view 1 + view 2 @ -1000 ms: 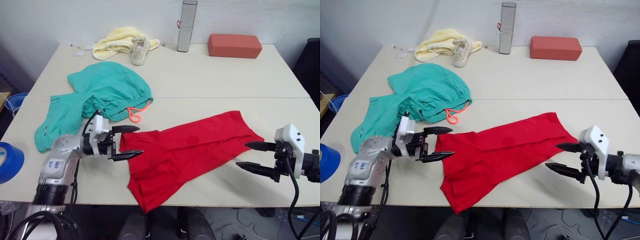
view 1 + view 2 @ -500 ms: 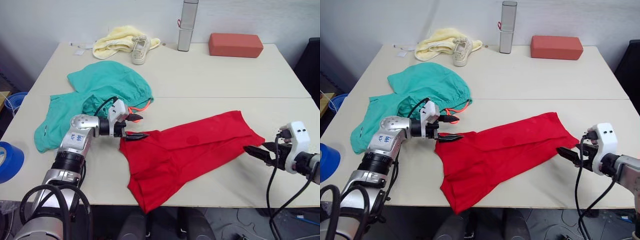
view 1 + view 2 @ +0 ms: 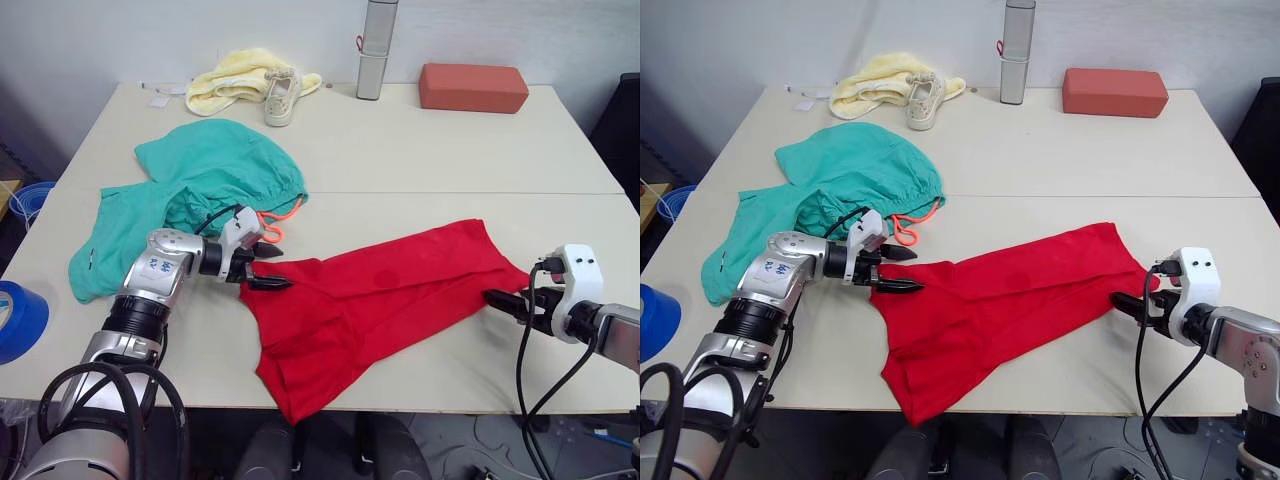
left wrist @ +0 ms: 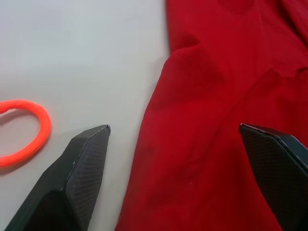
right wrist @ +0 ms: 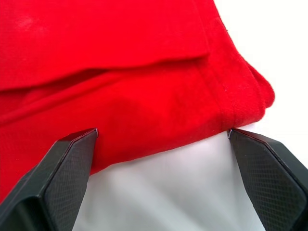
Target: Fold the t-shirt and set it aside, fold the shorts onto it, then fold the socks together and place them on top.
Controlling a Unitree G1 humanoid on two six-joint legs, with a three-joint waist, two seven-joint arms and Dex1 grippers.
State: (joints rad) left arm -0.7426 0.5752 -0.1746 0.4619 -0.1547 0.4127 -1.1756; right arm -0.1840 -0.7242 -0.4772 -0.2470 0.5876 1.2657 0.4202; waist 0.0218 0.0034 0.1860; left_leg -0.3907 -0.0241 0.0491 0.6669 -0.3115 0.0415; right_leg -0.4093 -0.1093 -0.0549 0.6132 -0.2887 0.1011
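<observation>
Red t-shirt (image 3: pixel 380 300) lies crumpled across the bench (image 3: pixel 420 160). Left gripper (image 3: pixel 268 268), jaws spread wide, straddles its left corner beside the coral drawstring (image 4: pixel 24 132). Right gripper (image 3: pixel 1130 303), jaws apart, sits at the shirt's right edge. Teal shorts (image 3: pixel 190 195) lie just behind.

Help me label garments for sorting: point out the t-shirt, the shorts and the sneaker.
t-shirt (image 3: pixel 375 295): left eye view, middle of the red body fabric.
shorts (image 3: pixel 215 170): left eye view, the upper teal fabric.
sneaker (image 3: pixel 281 97): left eye view, its beige upper.
</observation>
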